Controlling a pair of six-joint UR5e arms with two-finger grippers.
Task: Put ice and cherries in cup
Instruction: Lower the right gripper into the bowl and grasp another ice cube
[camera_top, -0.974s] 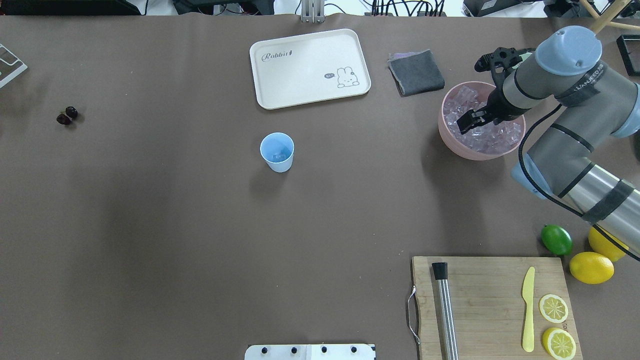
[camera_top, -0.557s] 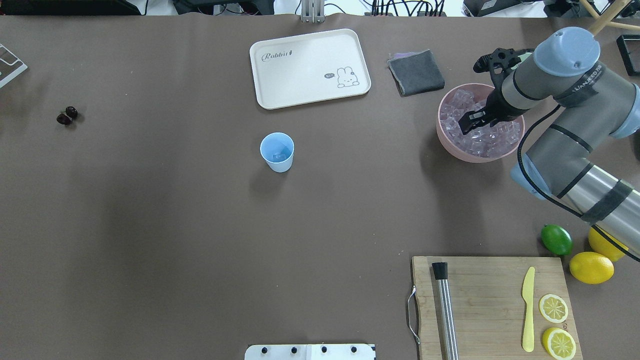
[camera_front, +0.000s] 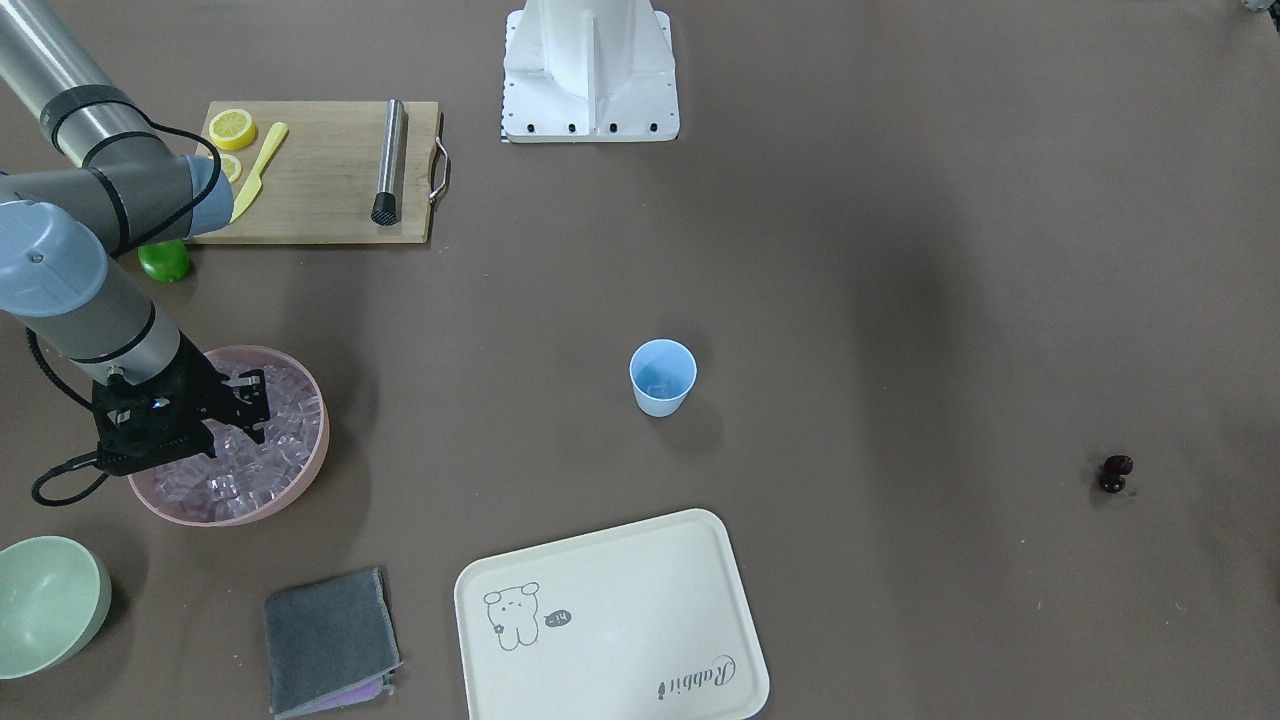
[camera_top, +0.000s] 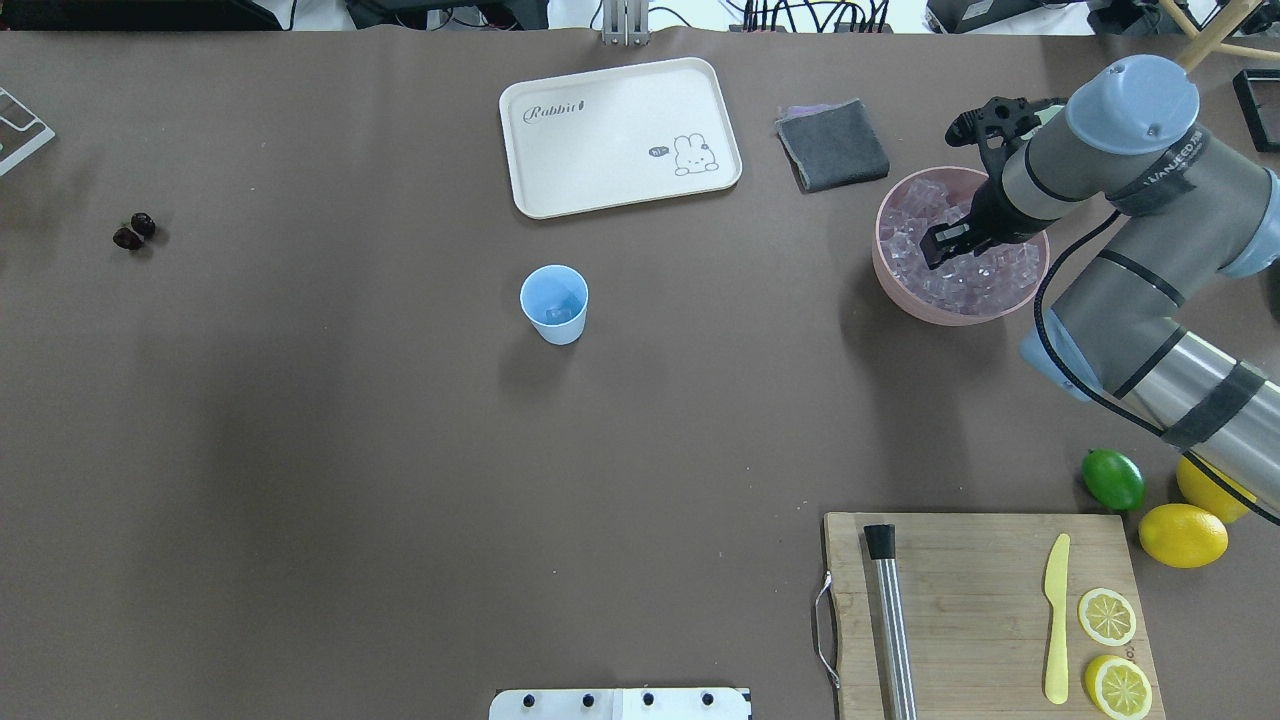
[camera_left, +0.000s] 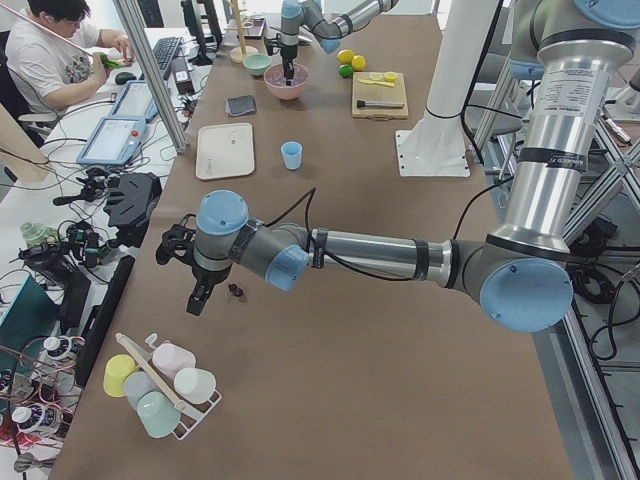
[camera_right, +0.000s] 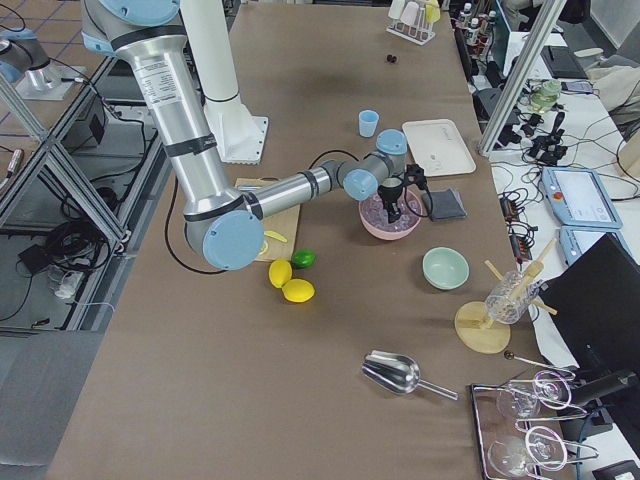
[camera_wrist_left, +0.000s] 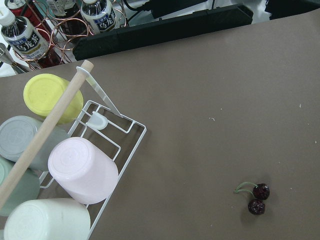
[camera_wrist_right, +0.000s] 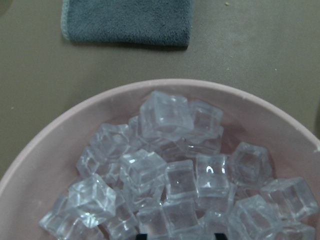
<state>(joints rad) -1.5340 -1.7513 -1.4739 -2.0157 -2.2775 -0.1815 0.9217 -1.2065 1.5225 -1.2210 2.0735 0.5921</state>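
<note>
The light-blue cup (camera_top: 554, 303) stands upright mid-table, with a faint glassy piece in its bottom; it also shows in the front view (camera_front: 662, 377). Ice cubes (camera_wrist_right: 175, 175) fill the pink bowl (camera_top: 890, 285) at the right. My right gripper (camera_top: 945, 246) hangs low over the ice; in the right wrist view only its dark fingertips (camera_wrist_right: 141, 235) show at the bottom edge, set apart, most likely holding an ice cube. The cherries (camera_top: 134, 231) lie far left on the table and show in the left wrist view (camera_wrist_left: 256, 199). My left gripper (camera_left: 197, 300) hovers beside them; I cannot tell its state.
A cream tray (camera_top: 620, 135) and grey cloth (camera_top: 832, 145) lie behind the cup. A cutting board (camera_top: 980, 610) holds a muddler, knife and lemon slices; lime (camera_top: 1112, 479) and lemons (camera_top: 1182, 535) lie beside it. Pale green bowl (camera_front: 45, 600). A cup rack (camera_wrist_left: 75, 165) stands near the cherries.
My right gripper has closed in the pink bowl, most likely on an ice cube. The cup and cherries have not moved.
</note>
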